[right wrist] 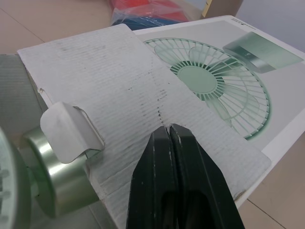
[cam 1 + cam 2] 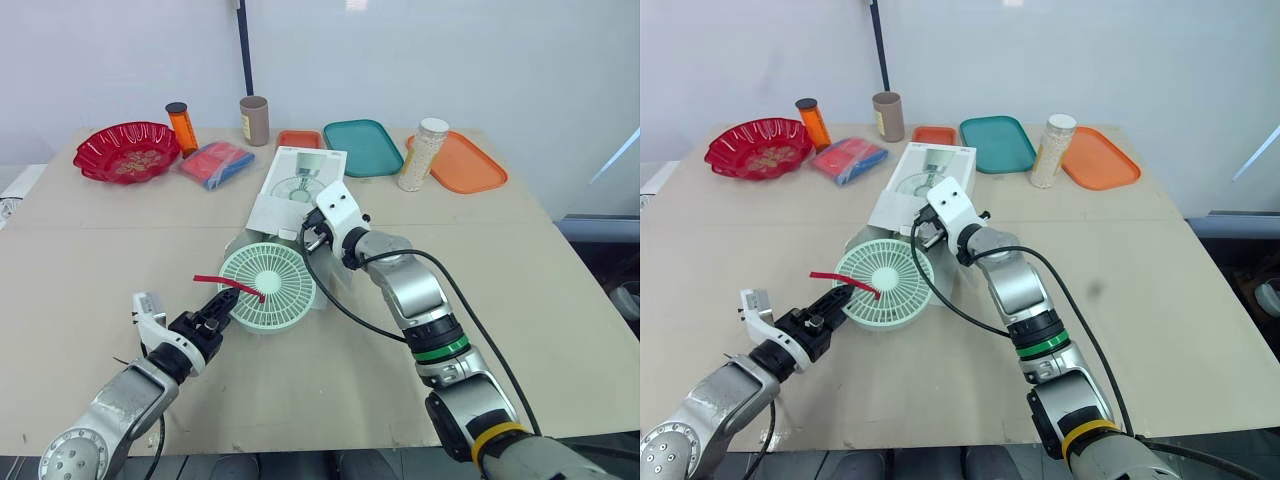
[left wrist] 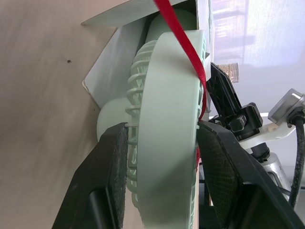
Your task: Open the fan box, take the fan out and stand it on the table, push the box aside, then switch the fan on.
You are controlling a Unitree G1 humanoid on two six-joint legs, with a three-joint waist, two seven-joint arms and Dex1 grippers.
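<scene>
Now one fan (image 2: pixel 266 287) pokes from one box (image 2: pixel 300 180) — left tool (image 2: pixel 224 302) clamps its rim, right tool (image 1: pixel 169 133) closed.

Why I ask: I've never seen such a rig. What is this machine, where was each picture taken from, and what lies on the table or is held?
It is a humanoid robot with two arms, each ending in a black two-fingered tool. The two wide pictures come from cameras in its head, looking down; the two close ones come from cameras on its wrists. On the tan table lie an open white cardboard box printed with a fan, a red bowl, an orange bottle, a teal tray, an orange tray and a clear jar of pale grains. The left tool grips a pale green round plastic fan, its base at the box mouth, with a red strap across its face. The right tool is shut, its tips at the box's flap.
</scene>
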